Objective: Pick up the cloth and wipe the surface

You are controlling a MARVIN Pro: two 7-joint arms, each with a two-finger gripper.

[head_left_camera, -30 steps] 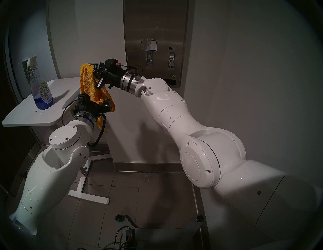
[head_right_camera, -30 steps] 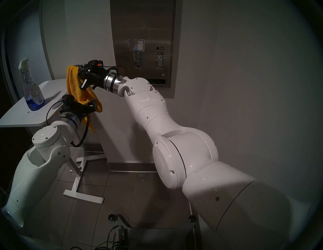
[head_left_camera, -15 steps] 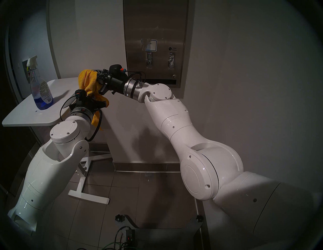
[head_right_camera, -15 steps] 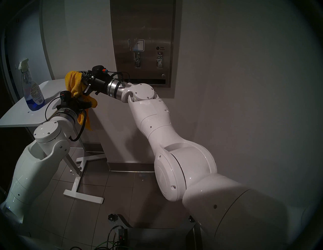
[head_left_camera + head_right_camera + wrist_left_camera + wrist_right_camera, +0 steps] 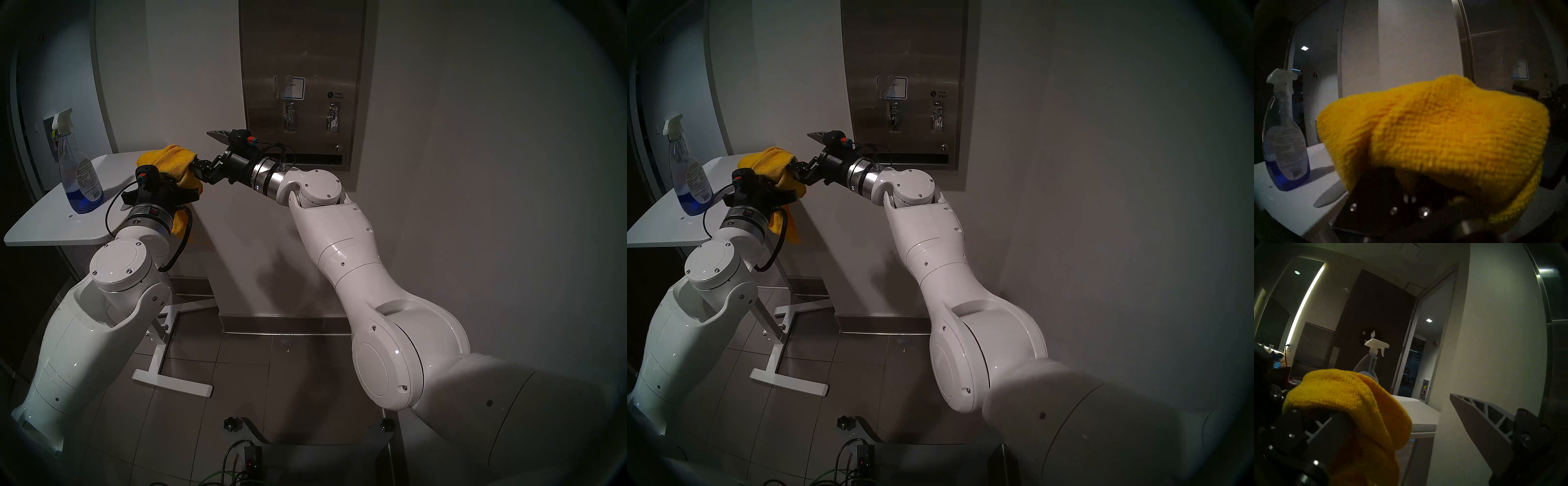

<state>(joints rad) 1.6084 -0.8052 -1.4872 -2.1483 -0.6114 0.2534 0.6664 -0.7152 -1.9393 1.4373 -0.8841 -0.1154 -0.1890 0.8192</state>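
Observation:
The mustard-yellow cloth lies bunched over my left gripper, with a tail hanging below its wrist. It fills the left wrist view and hides the fingertips, which appear closed on it. My right gripper is open wide. Its upper finger is free in the air and its lower finger sits under the cloth's edge. The stainless-steel dispenser panel is on the wall behind and to the right of both grippers, untouched, and also shows in the right head view.
A spray bottle of blue liquid stands on the white tabletop at my left. The table's white foot rests on the tiled floor. A wall corner runs just behind the grippers. Cables lie at the bottom edge.
The right gripper was shut on the hanging cloth and has opened wide, drawing back to the right. The left gripper has risen to the left, and the cloth now sits bunched on it.

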